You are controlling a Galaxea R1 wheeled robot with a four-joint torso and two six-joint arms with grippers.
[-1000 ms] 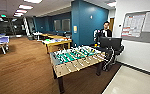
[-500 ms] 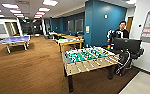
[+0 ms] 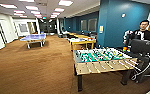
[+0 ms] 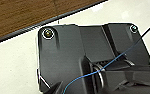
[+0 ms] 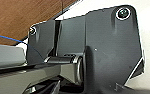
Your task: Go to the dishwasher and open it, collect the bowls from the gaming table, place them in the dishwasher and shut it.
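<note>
Facing a football table (image 3: 103,60) near right, person (image 3: 142,32) standing behind; gaming table (image 3: 82,41) possibly farther back. No legible writing. Gripper openings: cannot tell.

Brown carpet (image 3: 36,67), teal wall (image 3: 121,27), ceiling lights (image 3: 32,7).

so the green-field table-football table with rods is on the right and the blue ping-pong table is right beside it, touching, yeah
Not touching. The head view shows the blue ping-pong table far off at the left, across open brown carpet; the green-field table-football table with rods is indeed on the right.
</note>
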